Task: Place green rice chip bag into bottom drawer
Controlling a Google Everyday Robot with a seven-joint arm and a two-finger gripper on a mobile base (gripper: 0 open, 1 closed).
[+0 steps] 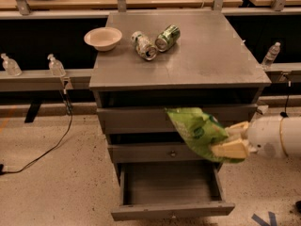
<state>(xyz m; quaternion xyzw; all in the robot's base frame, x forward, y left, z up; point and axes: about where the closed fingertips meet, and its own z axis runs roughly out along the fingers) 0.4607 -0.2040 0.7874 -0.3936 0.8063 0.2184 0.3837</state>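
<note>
My gripper (233,140) comes in from the right and is shut on the green rice chip bag (197,132), a crinkly bright-green bag. The bag hangs in front of the two upper drawers, above the right part of the bottom drawer (170,186). The bottom drawer is pulled out and its grey box shows nothing inside. The bag hides the top drawer's knob.
On the cabinet top (207,55) lie a white bowl (103,37) and two drink cans (144,45) (167,36). Plastic bottles (56,66) (271,55) stand on the ledge behind. A cable (51,147) runs over the floor at left.
</note>
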